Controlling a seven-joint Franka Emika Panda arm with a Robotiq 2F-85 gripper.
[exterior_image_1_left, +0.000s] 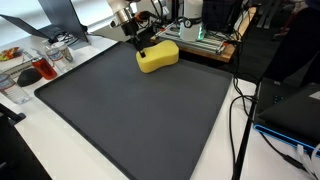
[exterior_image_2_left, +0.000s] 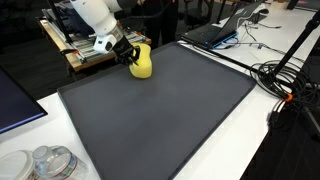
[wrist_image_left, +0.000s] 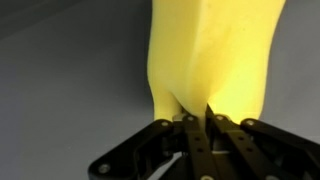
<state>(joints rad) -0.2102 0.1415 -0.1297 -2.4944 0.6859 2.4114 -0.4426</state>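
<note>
One soft yellow sponge (wrist_image_left: 210, 50), pinched in black tool (wrist_image_left: 197, 120), smooth dark mat (exterior_image_1_left: 130, 115)

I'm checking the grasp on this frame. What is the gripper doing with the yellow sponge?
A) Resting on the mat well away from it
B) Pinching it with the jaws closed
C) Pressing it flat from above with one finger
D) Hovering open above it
B: in the wrist view the gripper has its fingers drawn together on the yellow sponge, whose foam is dented in where they bite.
</note>
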